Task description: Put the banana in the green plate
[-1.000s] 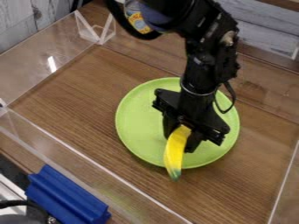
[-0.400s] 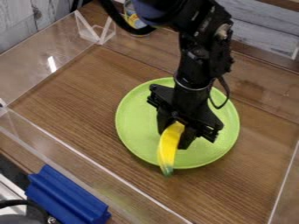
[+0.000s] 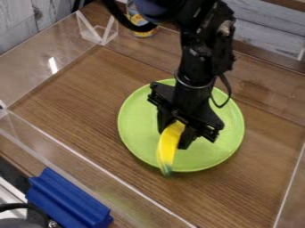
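The lime-green plate (image 3: 137,116) lies on the wooden table in the middle of the camera view. My black gripper (image 3: 181,130) points straight down over the plate's near half and is shut on the banana (image 3: 169,151). The yellow banana slants down toward the front, its lower tip reaching the plate's front rim. Its upper end is hidden between the fingers.
Clear plastic walls (image 3: 36,125) fence the table on the left, back and front. A blue block (image 3: 66,203) sits at the bottom left outside the wall. Bare wood surrounds the plate.
The gripper with the banana has shifted slightly left over the plate, and the banana has swung a little with it.
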